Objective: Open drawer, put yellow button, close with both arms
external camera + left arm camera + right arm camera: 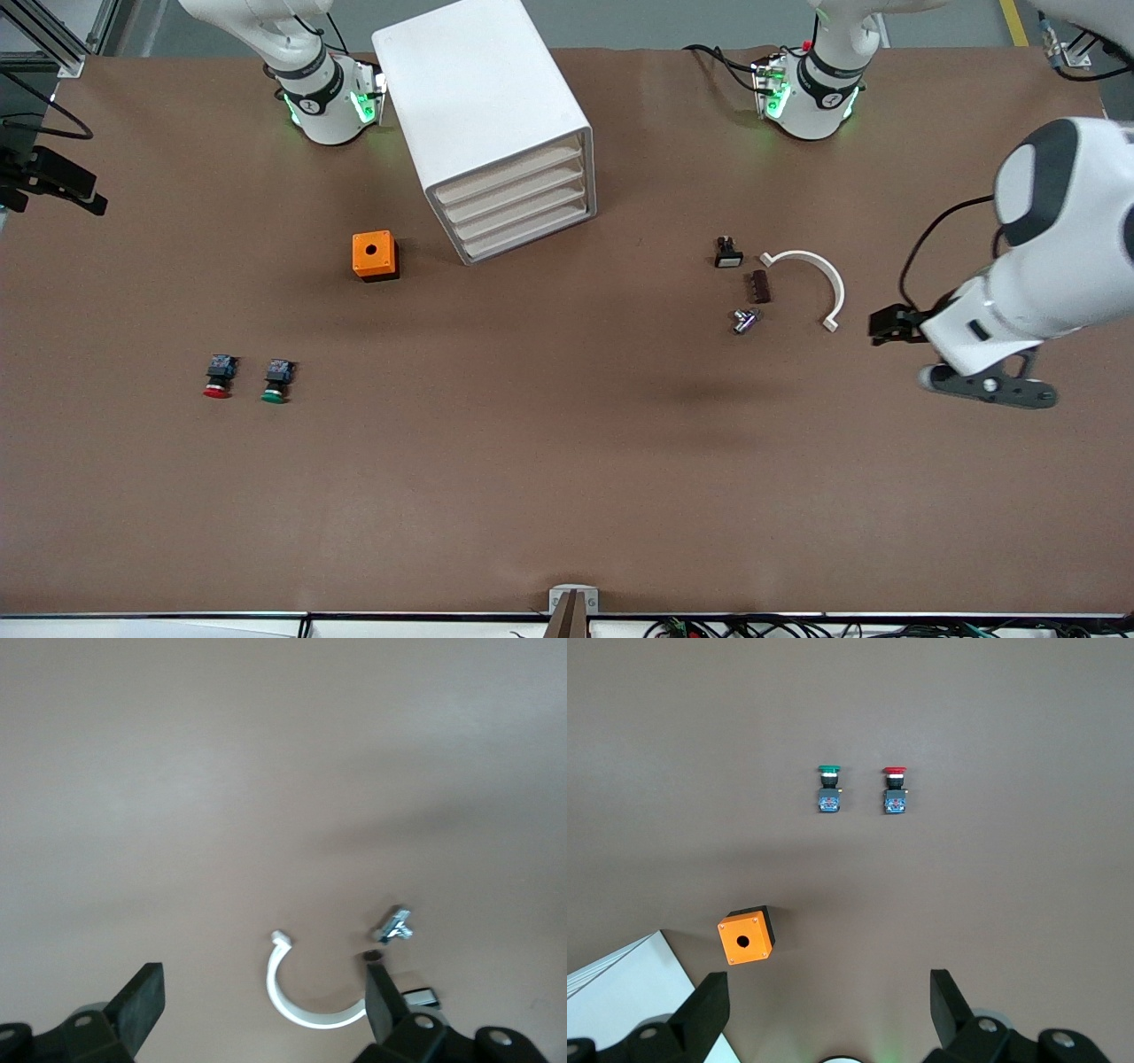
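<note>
I read the clock on the front view, with twelve at the arms' bases. The cabinet (483, 106) stands at about eleven o'clock from the middle of the bench (567, 496), between the two bases. The drawer (509, 177) is its top one, flush with the three below it (all four look closed). Its front faces roughly five o'clock and its long axis runs from about eleven to five.

The bench in front of the drawer is bare out to the six o'clock edge. The nearest thing is the orange box (375, 255), near the cabinet's lower corner at its nine o'clock. The red button (218, 377) and green button (278, 381) lie side by side well out at eight o'clock.

At three o'clock are a white curved clip (819, 270), two small black parts (728, 253) and a metal piece (744, 321).

The left pincer (890, 323) hangs released, fingers (142, 1001) wide apart, over bare bench just beside the clip.

The right pincer (828, 1010), also released, is high over the bench by its own base.
</note>
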